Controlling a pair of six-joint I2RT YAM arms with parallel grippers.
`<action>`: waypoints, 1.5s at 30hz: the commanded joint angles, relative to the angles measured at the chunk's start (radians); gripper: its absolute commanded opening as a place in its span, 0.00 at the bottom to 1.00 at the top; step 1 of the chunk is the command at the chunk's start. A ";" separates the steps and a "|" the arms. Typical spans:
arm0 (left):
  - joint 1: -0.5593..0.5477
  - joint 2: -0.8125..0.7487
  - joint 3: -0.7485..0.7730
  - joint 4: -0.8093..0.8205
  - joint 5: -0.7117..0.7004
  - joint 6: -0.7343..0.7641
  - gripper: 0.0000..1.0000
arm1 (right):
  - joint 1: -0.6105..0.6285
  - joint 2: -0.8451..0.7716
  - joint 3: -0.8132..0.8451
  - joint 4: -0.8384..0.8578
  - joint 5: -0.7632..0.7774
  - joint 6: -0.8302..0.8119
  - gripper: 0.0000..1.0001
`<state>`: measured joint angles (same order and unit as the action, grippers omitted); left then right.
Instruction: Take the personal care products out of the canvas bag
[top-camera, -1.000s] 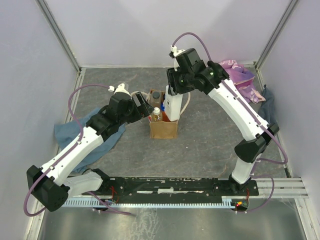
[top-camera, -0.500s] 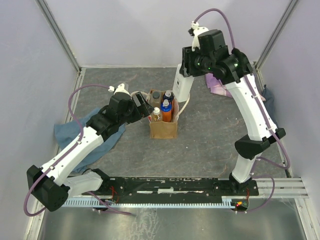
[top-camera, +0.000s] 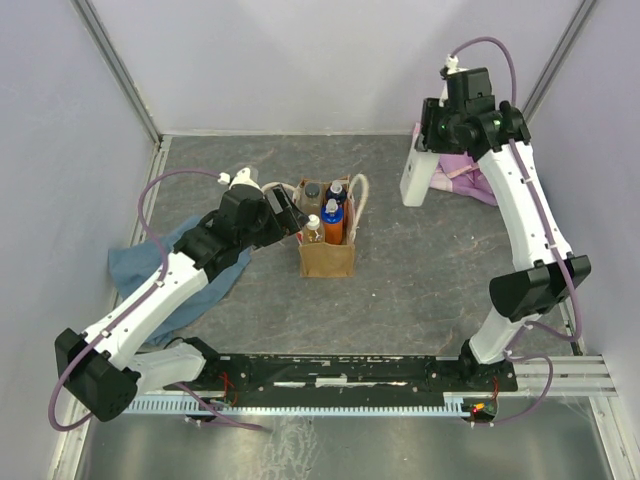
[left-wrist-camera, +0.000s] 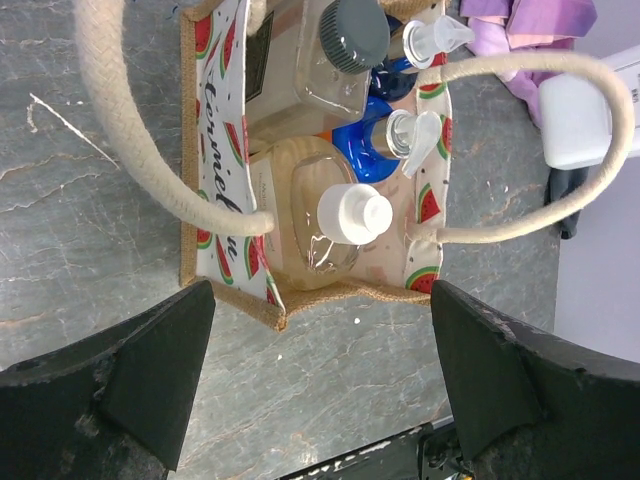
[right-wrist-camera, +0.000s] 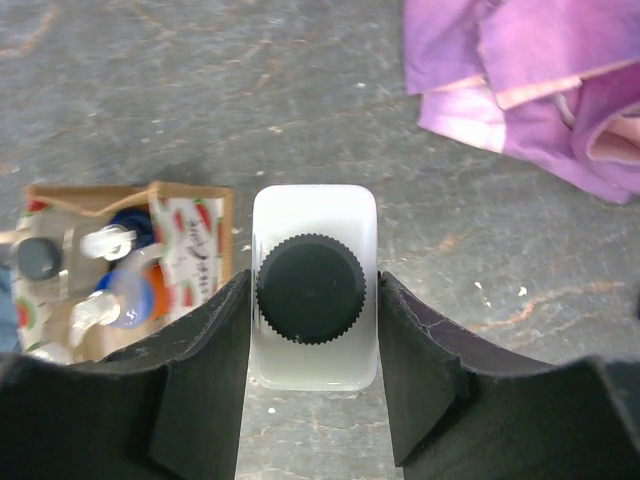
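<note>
The tan canvas bag (top-camera: 327, 258) stands mid-table with its cream handles (left-wrist-camera: 130, 130) splayed. Inside it are personal care products: an orange bottle with a blue cap (top-camera: 333, 217), a clear bottle with a white cap (left-wrist-camera: 352, 212) and a grey-capped clear one (left-wrist-camera: 350, 30). My left gripper (top-camera: 291, 214) hovers open just left of the bag, its fingers (left-wrist-camera: 150, 370) wide apart with nothing between them. My right gripper (right-wrist-camera: 313, 330) is shut on a white bottle with a black cap (right-wrist-camera: 313, 290). It holds that bottle (top-camera: 416, 180) upright, to the right of the bag.
A purple-pink cloth (top-camera: 468, 178) lies just behind and right of the held bottle. A blue cloth (top-camera: 150, 270) lies under the left arm. Grey walls close in the table on three sides, and a rail (top-camera: 350, 375) runs along the front.
My right gripper has carried the white bottle right, away from the bag, toward the purple-pink cloth. The left arm has not moved.
</note>
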<state>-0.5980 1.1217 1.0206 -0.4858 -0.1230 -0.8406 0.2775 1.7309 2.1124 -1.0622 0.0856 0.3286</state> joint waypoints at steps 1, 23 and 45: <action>-0.005 -0.002 0.020 0.000 0.009 -0.017 0.95 | -0.067 -0.120 -0.100 0.248 -0.011 0.020 0.06; -0.004 -0.002 -0.023 0.013 0.052 -0.037 0.95 | -0.171 -0.144 -0.614 0.640 0.120 -0.031 0.06; -0.005 0.007 -0.047 0.028 0.060 -0.050 0.95 | -0.106 -0.316 -0.606 0.519 -0.013 0.014 1.00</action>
<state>-0.5980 1.1343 0.9794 -0.4919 -0.0700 -0.8524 0.1158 1.4921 1.4460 -0.5182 0.1581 0.3187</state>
